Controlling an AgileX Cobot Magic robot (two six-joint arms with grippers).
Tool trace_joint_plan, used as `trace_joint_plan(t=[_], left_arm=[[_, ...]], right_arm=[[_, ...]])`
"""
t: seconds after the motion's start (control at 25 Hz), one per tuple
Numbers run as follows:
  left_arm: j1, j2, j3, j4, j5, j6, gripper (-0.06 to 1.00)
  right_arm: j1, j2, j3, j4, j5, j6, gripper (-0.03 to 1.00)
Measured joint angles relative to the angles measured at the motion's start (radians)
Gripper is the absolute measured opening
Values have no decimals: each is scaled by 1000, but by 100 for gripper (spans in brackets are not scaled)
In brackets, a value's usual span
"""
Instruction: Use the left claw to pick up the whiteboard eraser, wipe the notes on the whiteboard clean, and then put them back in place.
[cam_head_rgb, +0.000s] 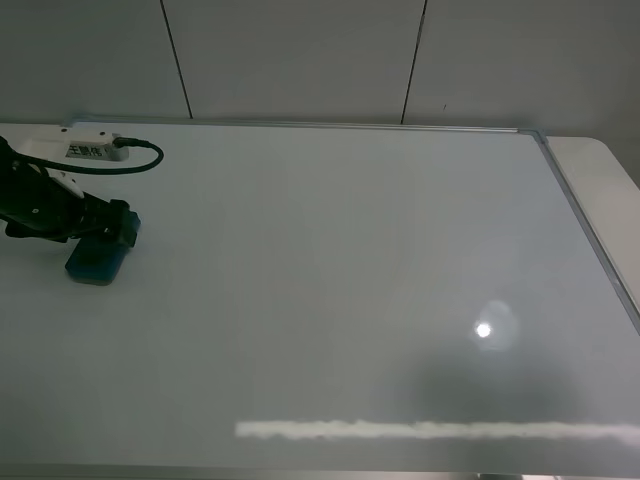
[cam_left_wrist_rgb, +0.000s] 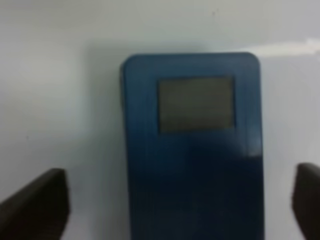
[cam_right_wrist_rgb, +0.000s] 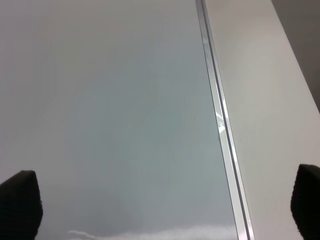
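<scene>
Whiteboard (cam_head_rgb: 330, 260) shows no notes. My left claw (cam_left_wrist_rgb: 180, 205), jaws spread, straddles the whiteboard eraser (cam_left_wrist_rgb: 192, 145) lying flat: likely replacement step. Next: retract clear.

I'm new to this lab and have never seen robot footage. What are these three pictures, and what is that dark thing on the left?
One picture looks down from a high camera; the other two come from cameras on each arm's wrist. The dark thing is the left claw, a robot arm's gripper. It sits over the whiteboard eraser, fingers open on either side, not squeezing it. The eraser lies on the whiteboard, which shows no writing here. A small white box with a cable is mounted on the left arm, near the board's far-left corner. The right gripper is open over the board's edge.
</scene>
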Motion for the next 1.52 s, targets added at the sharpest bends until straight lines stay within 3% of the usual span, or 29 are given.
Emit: trace_joint_plan(t=[0.16,0.72,1.2,1.52], left_arm=[[0,-7,0,0,0,1,99],[0,-91,0,0,51,4,99],[4,-647,1,16,264,4,99],[108,-1083,1,37,492,5,99]], right_arm=[[0,0,0,0,0,0,99],[0,0,0,0,0,0,99],[0,0,0,0,0,0,99],[0,0,0,0,0,0,99]])
